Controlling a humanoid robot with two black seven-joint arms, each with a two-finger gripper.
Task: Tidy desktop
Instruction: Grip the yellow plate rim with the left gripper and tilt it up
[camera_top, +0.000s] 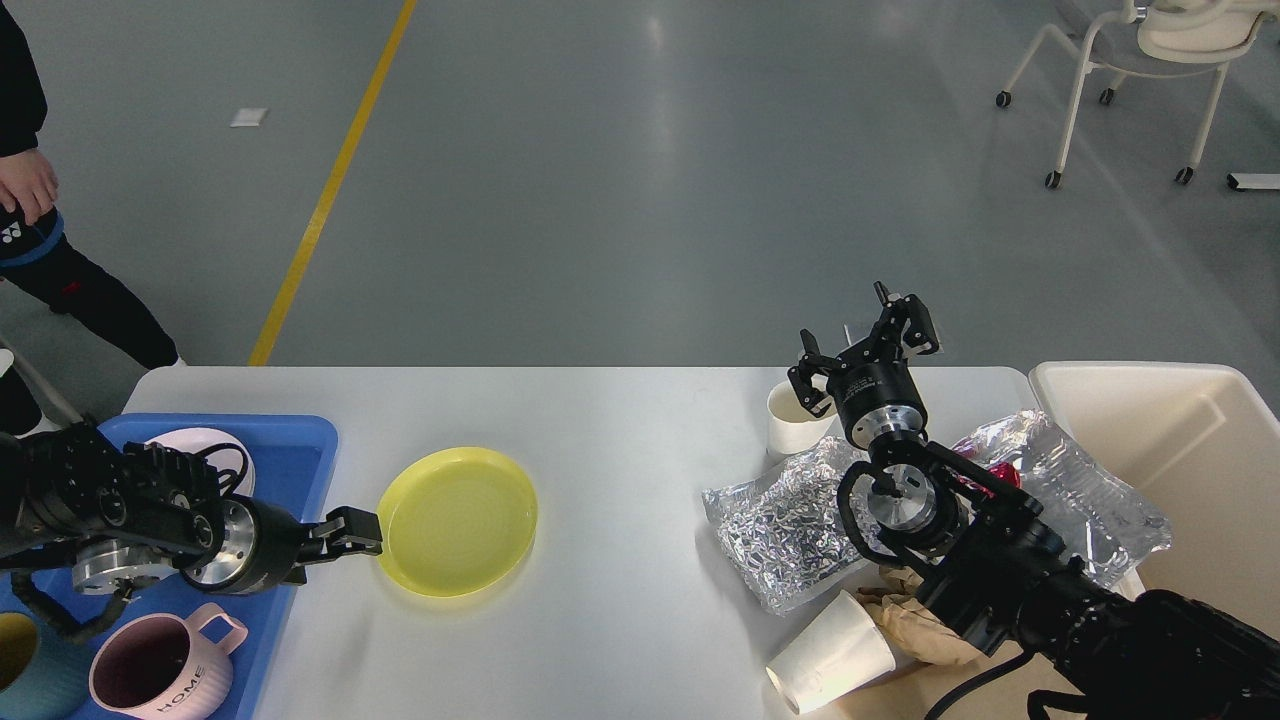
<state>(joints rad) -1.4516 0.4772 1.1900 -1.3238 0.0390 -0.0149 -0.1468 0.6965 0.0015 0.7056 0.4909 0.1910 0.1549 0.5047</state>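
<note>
On the tabletop (620, 420), the left hand (350, 535) pinches the yellow plate (458, 520) at its nine o'clock rim; the right hand (865, 345) hangs wide open above the upright paper cup (795, 420).

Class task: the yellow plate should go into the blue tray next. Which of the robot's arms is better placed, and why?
Left. The left gripper is already at the yellow plate rim, beside the blue tray. The right gripper is far across the desktop.

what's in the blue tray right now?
In the blue tray: a pink "HOME" mug, a teal mug and a white plate. The left arm covers the tray's middle, so anything under it is hidden.
</note>
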